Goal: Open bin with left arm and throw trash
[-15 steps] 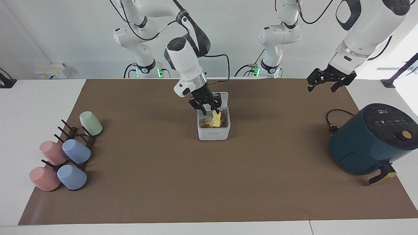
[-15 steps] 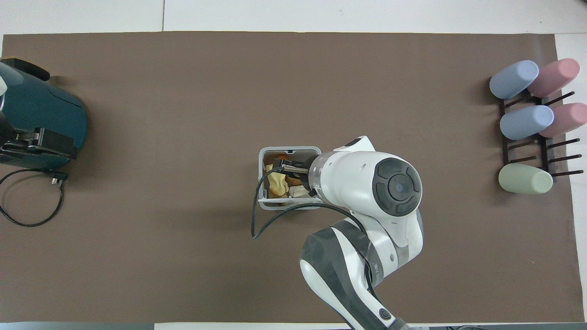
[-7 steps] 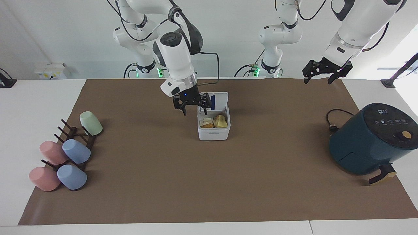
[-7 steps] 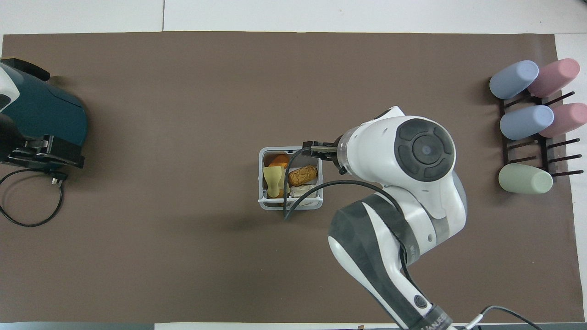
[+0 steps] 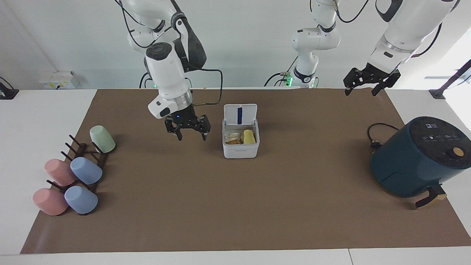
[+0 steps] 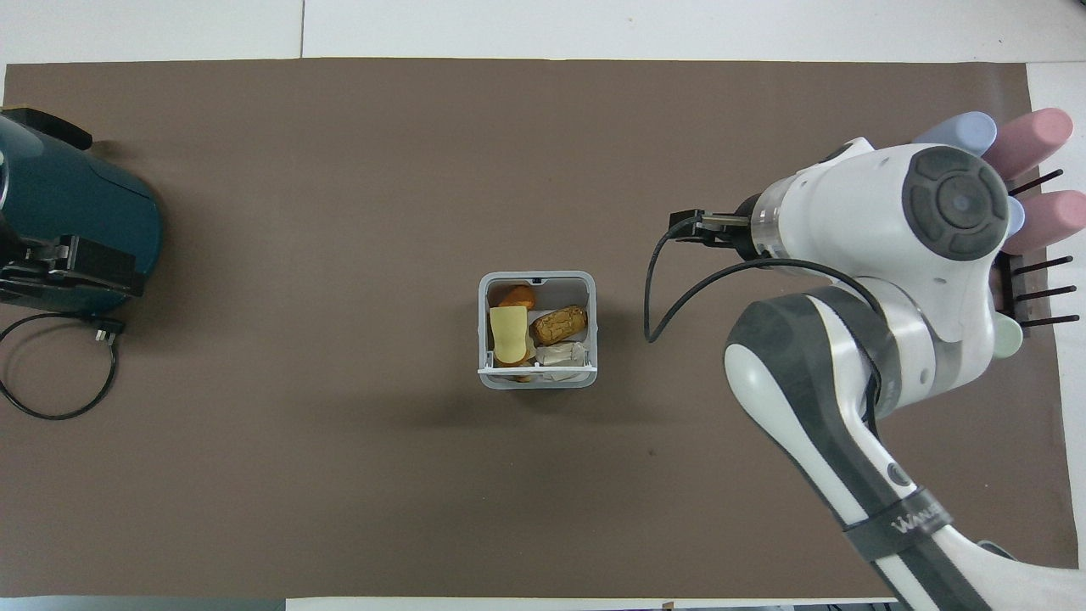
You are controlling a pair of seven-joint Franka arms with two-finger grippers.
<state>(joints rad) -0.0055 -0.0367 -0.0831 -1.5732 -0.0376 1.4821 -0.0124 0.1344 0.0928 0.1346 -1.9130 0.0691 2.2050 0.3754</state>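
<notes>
We see the bin (image 5: 241,146) standing mid-table on the brown mat (image 5: 235,206), which covers most of the white table (image 5: 44,110); a plain white wall closes the room at the robots' end. The bin's lid (image 5: 240,114) stands upright on the edge nearer the robots, a blue strip showing on its inner face. Inside the bin lies the trash (image 6: 510,333): a pale yellow block on top, with an orange lump, a brown piece and a white scrap around it. The right pincer (image 5: 188,129) hangs over the bare mat beside the bin, toward the right arm's end of the table, its fingers spread wide and holding nothing. The left pincer (image 5: 369,81) hangs high above the air fryer, toward the left arm's end from the bin, fingers parted and empty. Well apart from the bin at that end sits the dark teal air fryer (image 5: 419,156) with its black cord (image 5: 375,137); at the other end, pastel cups (image 5: 85,171) rest on a dark rack (image 5: 79,151).
</notes>
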